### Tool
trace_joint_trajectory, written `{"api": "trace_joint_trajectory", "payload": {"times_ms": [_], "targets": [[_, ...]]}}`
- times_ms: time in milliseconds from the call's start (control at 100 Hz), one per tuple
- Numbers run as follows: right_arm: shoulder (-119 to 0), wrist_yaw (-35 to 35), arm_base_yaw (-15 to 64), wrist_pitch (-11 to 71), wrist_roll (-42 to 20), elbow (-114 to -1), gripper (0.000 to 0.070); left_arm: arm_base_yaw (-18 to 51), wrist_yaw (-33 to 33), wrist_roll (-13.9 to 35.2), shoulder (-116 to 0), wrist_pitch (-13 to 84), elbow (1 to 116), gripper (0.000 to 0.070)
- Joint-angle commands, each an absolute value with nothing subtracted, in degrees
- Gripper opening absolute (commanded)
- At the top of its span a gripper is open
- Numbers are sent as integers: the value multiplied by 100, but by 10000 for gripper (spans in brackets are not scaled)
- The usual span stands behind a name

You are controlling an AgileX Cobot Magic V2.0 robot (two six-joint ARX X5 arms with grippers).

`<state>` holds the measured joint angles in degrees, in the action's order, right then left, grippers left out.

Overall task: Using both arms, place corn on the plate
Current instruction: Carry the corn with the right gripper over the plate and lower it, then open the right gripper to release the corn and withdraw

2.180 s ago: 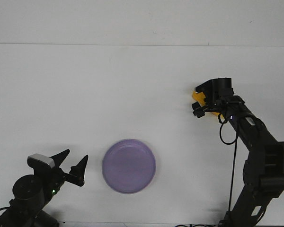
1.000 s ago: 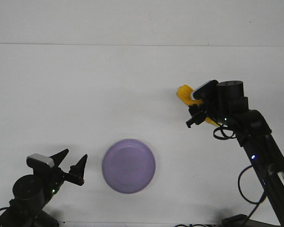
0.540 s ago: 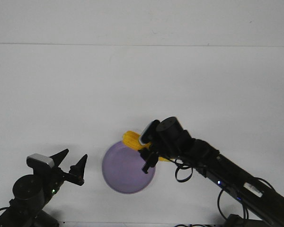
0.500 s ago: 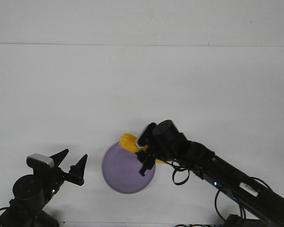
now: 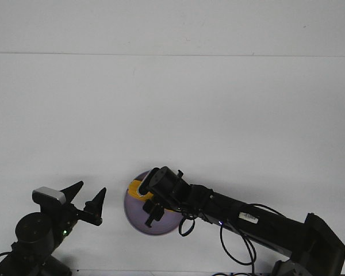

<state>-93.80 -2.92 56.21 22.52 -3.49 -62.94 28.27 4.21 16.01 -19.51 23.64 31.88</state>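
The lavender plate lies on the white table near the front, mostly covered by my right arm. My right gripper reaches in from the right and hangs over the plate, opening around the yellow-orange corn. Only a short piece of the corn shows at the plate's far-left rim; the rest is hidden behind the gripper. My left gripper rests at the front left, open and empty, a little left of the plate.
The white table runs back to a pale wall. The right arm's black links and cables stretch low across the front right.
My right gripper has carried the corn from the table's right side leftwards and forwards, down over the plate. The left arm has not moved.
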Motion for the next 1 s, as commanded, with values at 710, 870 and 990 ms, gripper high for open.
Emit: {"api": "trace_joint_trajectory", "payload": {"times_ms": [710,870,990], "targets": [[-5846,1175,5039,2877,49,-6305,493,2851,473,1562,-1979,2279,3249,499],[-4482,1673,4668,2969,36,-5596,493,2851,473,1562,-1979,2268,3249,499],[-3538,1697,4477,2963,-30,-4834,492,2851,473,1559,-1979,2265,3249,499]]}}
